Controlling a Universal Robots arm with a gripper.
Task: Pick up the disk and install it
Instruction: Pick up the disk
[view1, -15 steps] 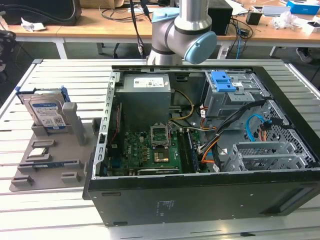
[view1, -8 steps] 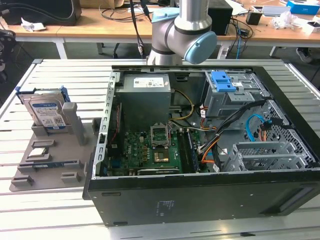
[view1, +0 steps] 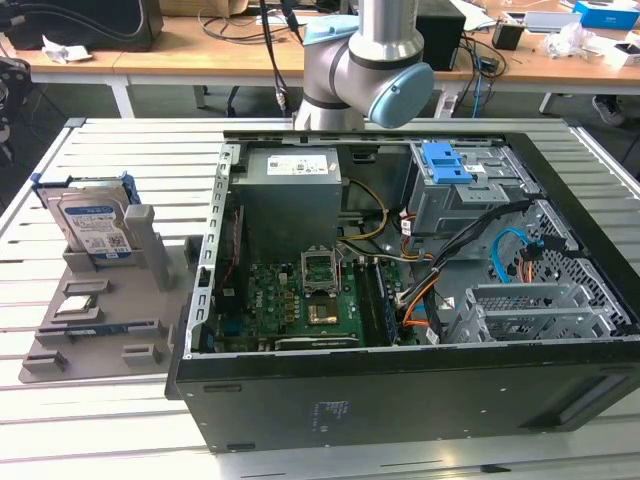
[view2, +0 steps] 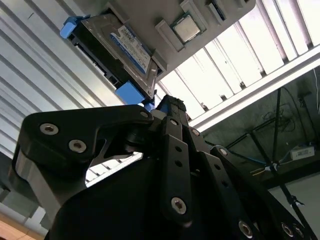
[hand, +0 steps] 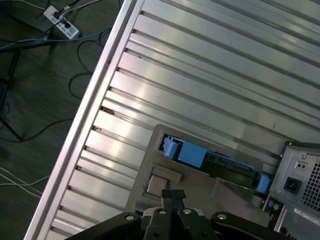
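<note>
None of the work shows as done: the disk (view1: 95, 225) stands on edge in its grey holder (view1: 120, 300) on the slatted table (view1: 120, 150), at the exterior view's left of the open computer case (view1: 400, 390), untouched. My gripper (hand: 172, 193) hovers over the holder, fingers pressed together on nothing (no grasp yet). Picking up and installing both remain.

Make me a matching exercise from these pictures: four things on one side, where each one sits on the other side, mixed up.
Things:
1. disk
2. power-supply box
3. blue latch
4. processor chip

Places:
A. on top of the drive cage in the case
B. standing upright in the grey holder
C. lying flat on the grey holder
D. in the case, beside the green board

Pairs: 1-B, 2-D, 3-A, 4-C
</note>
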